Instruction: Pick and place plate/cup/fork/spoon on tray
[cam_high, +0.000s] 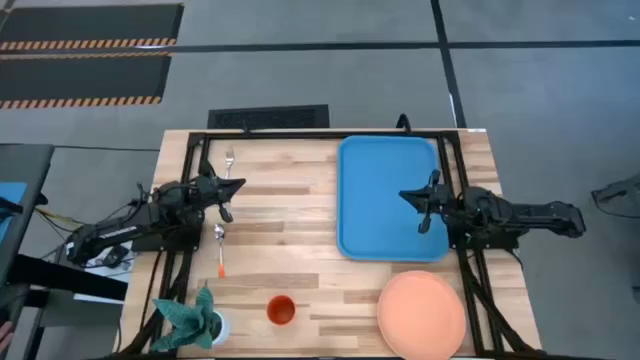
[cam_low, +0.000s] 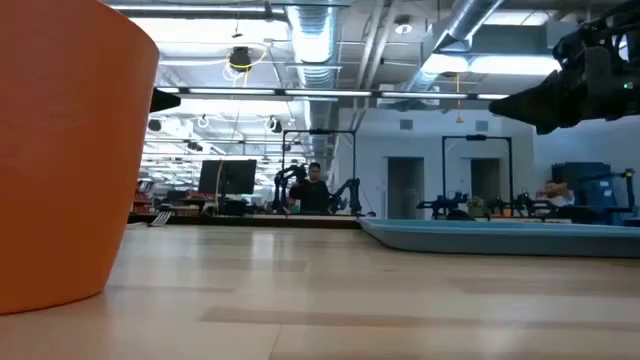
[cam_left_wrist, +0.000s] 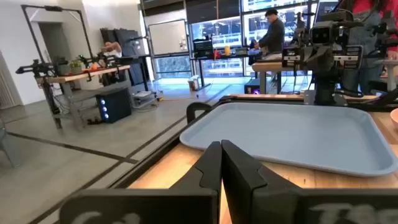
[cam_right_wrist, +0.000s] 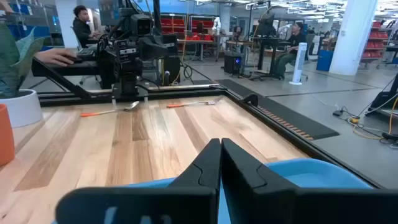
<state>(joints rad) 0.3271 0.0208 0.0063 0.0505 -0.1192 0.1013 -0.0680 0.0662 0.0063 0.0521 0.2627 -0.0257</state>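
The blue tray (cam_high: 390, 197) lies at the far right of the table. The salmon plate (cam_high: 421, 312) lies flat at the near right. The orange cup (cam_high: 281, 310) stands near the front edge and fills the left of the low view (cam_low: 60, 150). The spoon (cam_high: 219, 250) and the fork (cam_high: 230, 160) lie flat at the left. My left gripper (cam_high: 228, 188) is shut and empty, above the table between the fork and the spoon. My right gripper (cam_high: 408, 195) is shut and empty, above the tray's middle.
A white pot with a green plant (cam_high: 195, 320) stands at the near left corner. Bare wood lies between the spoon and the tray. People and work benches show in the room beyond the table.
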